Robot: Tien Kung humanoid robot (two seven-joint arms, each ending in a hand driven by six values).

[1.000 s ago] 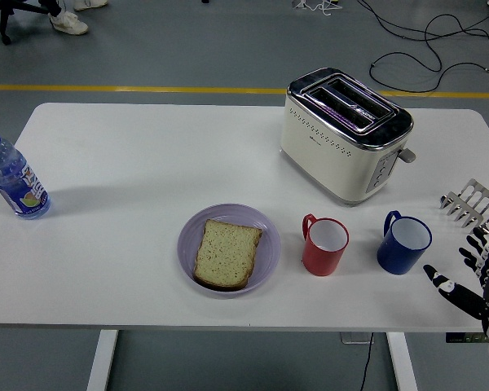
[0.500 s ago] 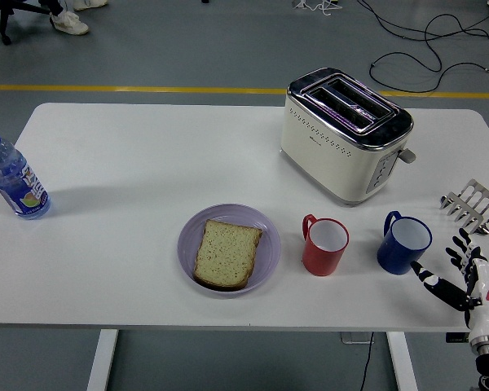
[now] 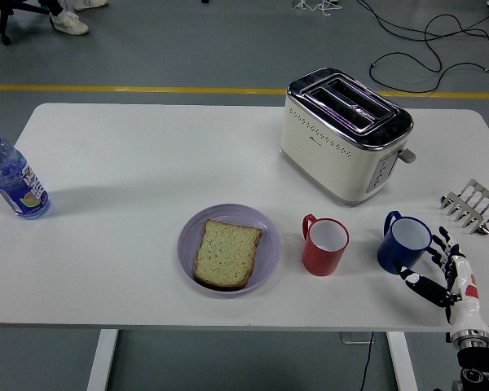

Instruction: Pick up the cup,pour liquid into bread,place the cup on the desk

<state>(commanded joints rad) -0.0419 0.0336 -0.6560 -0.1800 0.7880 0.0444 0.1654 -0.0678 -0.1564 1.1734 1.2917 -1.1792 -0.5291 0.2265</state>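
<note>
Fingers [image 3: 445, 247] of the right hand [image 3: 442, 269], spread and empty just beside the blue mug [image 3: 403, 243] standing right of the red mug [image 3: 323, 245], should wrap its body squarely, keeping it upright toward the bread [image 3: 226, 252].

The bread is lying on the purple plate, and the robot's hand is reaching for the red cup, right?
Not quite. The bread is on the purple plate, but the head view shows the right hand, fingers spread, beside the blue cup, not the red cup.
</note>
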